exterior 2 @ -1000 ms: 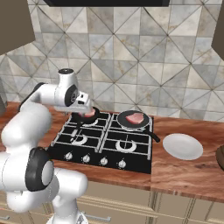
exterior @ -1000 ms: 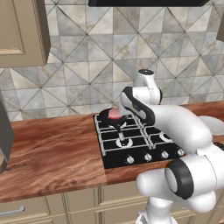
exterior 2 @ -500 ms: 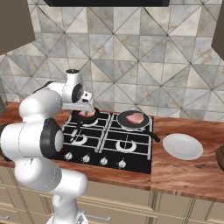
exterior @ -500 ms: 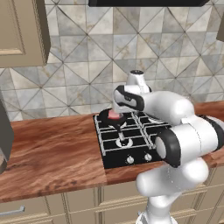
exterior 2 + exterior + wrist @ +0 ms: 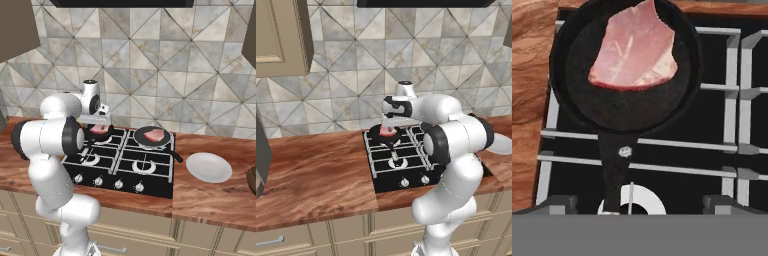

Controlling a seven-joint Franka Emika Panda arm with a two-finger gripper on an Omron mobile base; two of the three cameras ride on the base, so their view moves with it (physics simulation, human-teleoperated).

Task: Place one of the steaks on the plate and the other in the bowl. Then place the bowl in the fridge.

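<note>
On the left rear burner of the black stove point(image 5: 125, 162) sits a black frying pan point(image 5: 624, 82) with a pink-red steak point(image 5: 634, 52) lying flat in it, toward the far side of the pan from its handle; in the hand view the handle runs down toward the camera across the grey grates. The gripper point(image 5: 390, 126) hangs just above this pan, its jaws spread wide with nothing between them; the two dark finger tips point(image 5: 554, 204) rise at either side of the pan handle. From the base views the hand hides much of the pan, so whether the fingers touch its rim is hard to tell, though they appear to be clear of it.

To the right, on the right rear burner, a second black pan point(image 5: 154, 138) holds the other steak point(image 5: 155, 134), its handle pointing toward the front right. Further right, on the wooden counter point(image 5: 210, 195) just beside the stove, lies the white plate point(image 5: 208, 167), bare. At the far right edge of the right base view, a sliver of the dark brown bowl point(image 5: 251, 178) shows on the counter.
</note>
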